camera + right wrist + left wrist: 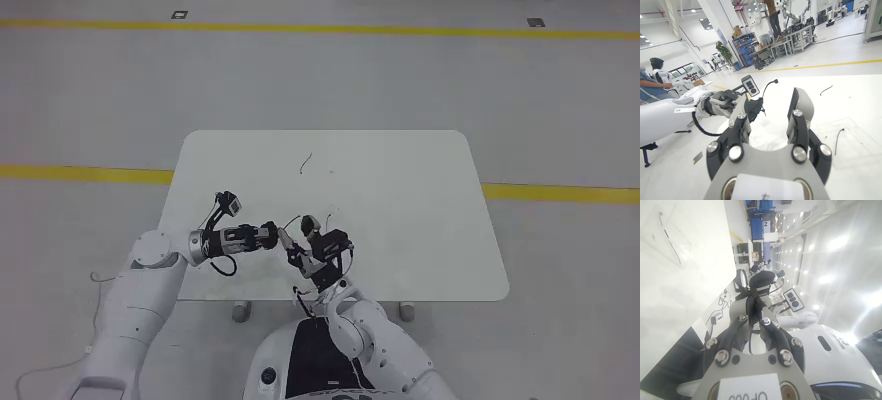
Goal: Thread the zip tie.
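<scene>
I had the zip tie (763, 93) pinched in my left gripper (757, 106), its ends free, presumably so my wide-spread right gripper (770, 103) could catch one.

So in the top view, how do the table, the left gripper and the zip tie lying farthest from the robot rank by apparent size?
1. table, by far.
2. left gripper, though raised nearer the camera.
3. far zip tie, a thin line.

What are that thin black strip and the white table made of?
The zip tie looks like flexible matte black plastic: it bends in a smooth curve from the left gripper. The table seems smooth white laminate or plastic, faintly glossy, catching light.
</scene>
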